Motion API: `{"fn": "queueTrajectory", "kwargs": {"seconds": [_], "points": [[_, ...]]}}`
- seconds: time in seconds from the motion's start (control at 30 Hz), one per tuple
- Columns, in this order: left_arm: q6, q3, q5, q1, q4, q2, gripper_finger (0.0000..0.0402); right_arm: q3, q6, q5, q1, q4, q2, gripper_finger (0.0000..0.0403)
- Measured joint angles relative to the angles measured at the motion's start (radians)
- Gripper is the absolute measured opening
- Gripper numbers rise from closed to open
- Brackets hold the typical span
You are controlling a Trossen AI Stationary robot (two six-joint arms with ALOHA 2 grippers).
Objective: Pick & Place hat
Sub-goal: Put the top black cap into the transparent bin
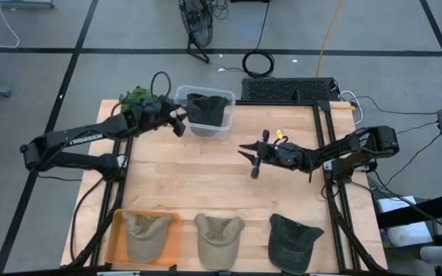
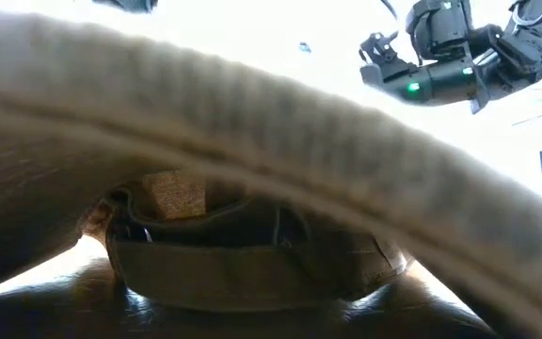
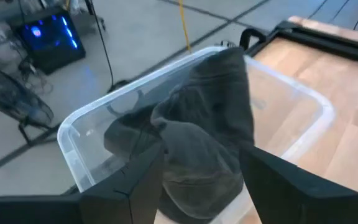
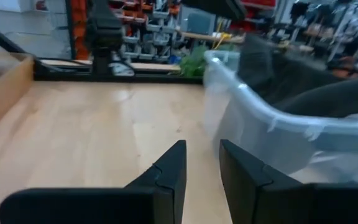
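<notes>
1. Dark fingers of the left gripper [image 1: 176, 121] stand apart just beside the clear plastic bin [image 1: 225, 123] at the table's far edge, holding nothing; the left wrist view shows them spread on either side of the bin's near wall [image 3: 79, 134].
2. Inside that bin lies a dark grey hat [image 1: 206, 109]; the left wrist view shows it [image 3: 210, 124] draped up against the bin's rim, a detail the high view flattens.
3. Near the middle of the wooden table [image 1: 190, 176], the right gripper [image 1: 245, 152] hovers, its fingers slightly parted and empty. The right wrist view shows only a narrow gap between them [image 4: 166, 177], with the bin [image 4: 266, 124] and the hat [image 4: 328, 93] ahead.
4. Only the high view shows the whole row at the near edge: a tan cap on an orange tray [image 1: 115, 234], a second tan cap [image 1: 219, 238] beside it, and a dark cap [image 1: 292, 241] further right.
5. A tan cap's brim [image 2: 252, 122] fills the low view, with the right gripper [image 2: 384, 66] above it; the bin is hidden there.
</notes>
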Motion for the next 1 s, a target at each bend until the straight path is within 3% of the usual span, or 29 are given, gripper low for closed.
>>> {"fn": "queueTrajectory", "kwargs": {"seconds": [0.13,0.6,1.0], "points": [[0.003,0.051,0.062,0.046,-0.072,0.056,0.0208,0.0,-0.039,0.0,-0.048,0.019,0.0,0.0073],[0.056,0.106,0.019,0.101,-0.098,0.183,0.0203,0.0,-0.04,-0.007,-0.147,0.014,0.0,0.0073],[0.18,0.106,0.0,0.106,-0.091,0.187,0.0056,0.0,-0.013,-0.008,-0.146,-0.015,0.0,0.0073]]}}
